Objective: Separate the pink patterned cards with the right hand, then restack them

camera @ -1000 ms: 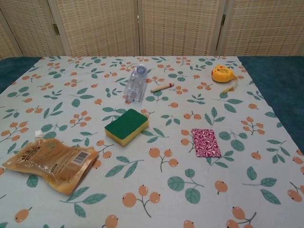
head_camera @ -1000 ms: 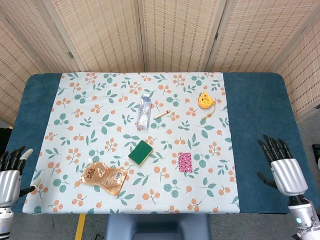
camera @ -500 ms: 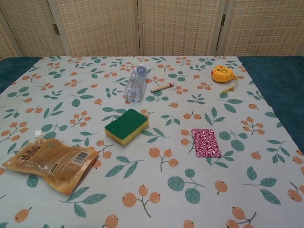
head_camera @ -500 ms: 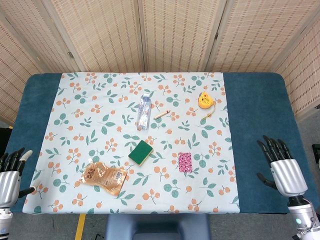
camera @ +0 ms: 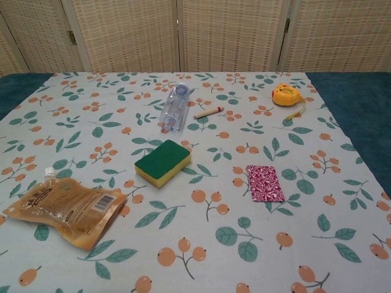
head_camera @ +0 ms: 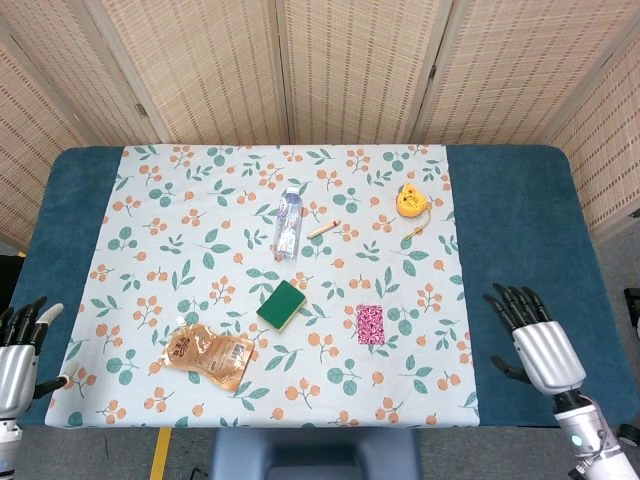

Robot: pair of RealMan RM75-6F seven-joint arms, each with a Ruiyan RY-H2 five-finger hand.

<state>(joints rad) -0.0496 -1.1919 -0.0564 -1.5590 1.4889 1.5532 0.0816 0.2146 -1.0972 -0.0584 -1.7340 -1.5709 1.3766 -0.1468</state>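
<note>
Right, your right hand is empty, fingers apart and pointing away from you, sitting over the blue desk edge near the front right corner, well apart from the target. Left hand is parked at the front left edge, also empty with fingers spread; leave it there. The pink patterned cards lie flat as one neat stack on the floral cloth, right of centre, just right of the green sponge and with open cloth on every side. Nothing's been separated yet by the look of it, so the step in hand is the approach. Bring the right hand in over the stack from the right side and come down from above, not sliding in low, or you'll likely drag the cloth. The stack looks thin and flat, so pinching the edge will probably be fiddly; I'd press a fingertip lightly on the top card and shear it sideways to fan it off. Keep pressure light, otherwise the whole stack moves together. Push towards the open cloth, away from the sponge.
</note>
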